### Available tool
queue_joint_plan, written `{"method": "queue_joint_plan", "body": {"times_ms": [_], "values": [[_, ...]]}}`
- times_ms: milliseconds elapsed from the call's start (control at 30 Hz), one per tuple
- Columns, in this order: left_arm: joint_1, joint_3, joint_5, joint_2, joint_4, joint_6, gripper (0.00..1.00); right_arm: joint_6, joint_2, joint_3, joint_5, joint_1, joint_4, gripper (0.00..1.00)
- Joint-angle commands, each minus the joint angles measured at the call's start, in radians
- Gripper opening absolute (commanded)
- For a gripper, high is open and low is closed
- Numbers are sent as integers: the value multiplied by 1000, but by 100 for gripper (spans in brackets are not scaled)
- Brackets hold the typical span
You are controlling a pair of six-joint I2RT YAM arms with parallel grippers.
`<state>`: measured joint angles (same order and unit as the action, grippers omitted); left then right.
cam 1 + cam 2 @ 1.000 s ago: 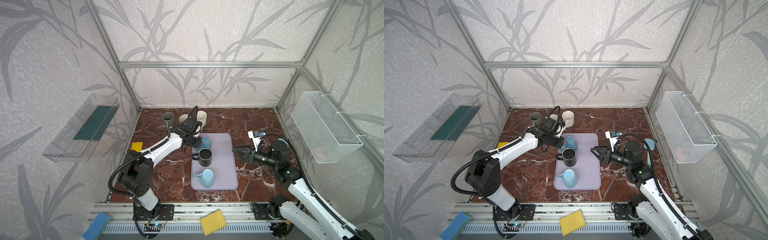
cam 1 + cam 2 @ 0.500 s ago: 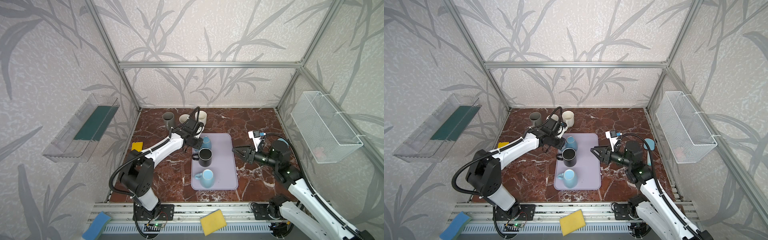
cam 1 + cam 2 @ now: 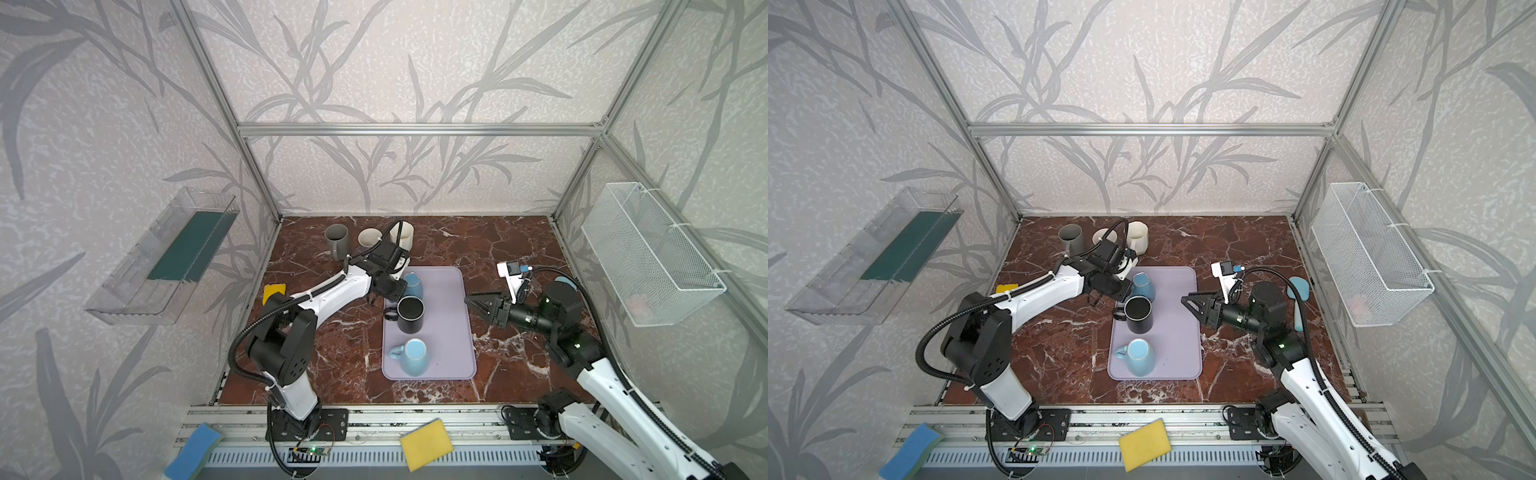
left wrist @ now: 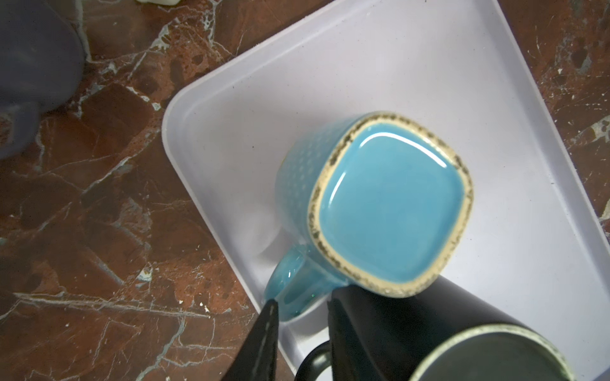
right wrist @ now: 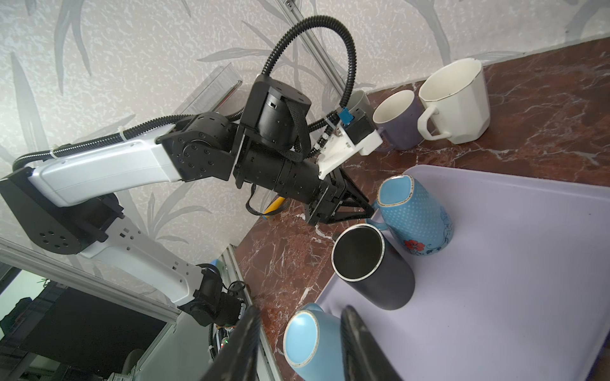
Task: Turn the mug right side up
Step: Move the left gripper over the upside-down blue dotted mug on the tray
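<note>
Since my left end effector [image 4: 302,304] has just unclenched, empty, at the handle [image 4: 290,280] of the teal mug [image 4: 389,204], I judge that base-up mug not yet gripped.

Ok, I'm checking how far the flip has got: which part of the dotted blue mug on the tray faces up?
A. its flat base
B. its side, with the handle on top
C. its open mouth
A: the left wrist view looks straight down on the dotted blue mug, showing its glazed squarish base inside a rough unglazed ring, with its mouth down on the lilac tray.
</note>
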<state>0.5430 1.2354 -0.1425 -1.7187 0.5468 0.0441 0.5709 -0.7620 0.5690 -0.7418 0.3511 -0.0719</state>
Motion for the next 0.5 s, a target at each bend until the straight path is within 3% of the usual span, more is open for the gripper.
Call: {"method": "queue_joint_plan", "body": {"times_ms": [0, 467], "values": [[6, 31, -15, -22, 25, -31, 30, -12, 12, -4, -8, -4, 8, 41], [11, 120, 7, -110, 101, -73, 30, -18, 9, -3, -7, -7, 12, 41]]}}
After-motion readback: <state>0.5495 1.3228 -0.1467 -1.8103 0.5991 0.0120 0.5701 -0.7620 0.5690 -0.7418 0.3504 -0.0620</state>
